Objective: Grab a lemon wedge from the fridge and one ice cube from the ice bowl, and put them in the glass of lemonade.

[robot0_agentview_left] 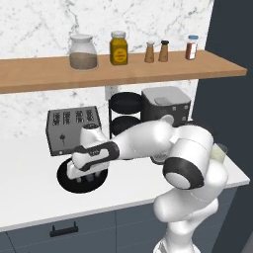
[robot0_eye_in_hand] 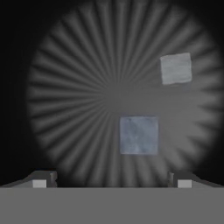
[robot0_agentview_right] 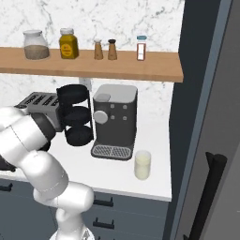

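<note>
The white counter [robot0_agentview_right: 117,176] carries the toaster [robot0_agentview_left: 73,129], black ice bowl [robot0_agentview_left: 66,182], coffee machine [robot0_agentview_right: 115,121] and glass of lemonade [robot0_agentview_right: 142,165].

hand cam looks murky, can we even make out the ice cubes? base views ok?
Hand view: dark, vignetted, soft; two pale ice cubes still stand out in the ribbed bowl. Left and right base views: evenly lit, sharp enough, no glare; glass clear.

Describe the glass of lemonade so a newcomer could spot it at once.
Find the grey coffee machine on the white counter, beside the dark fridge. The glass of lemonade stands just off its front right corner: a small clear tumbler of pale yellow liquid.
</note>
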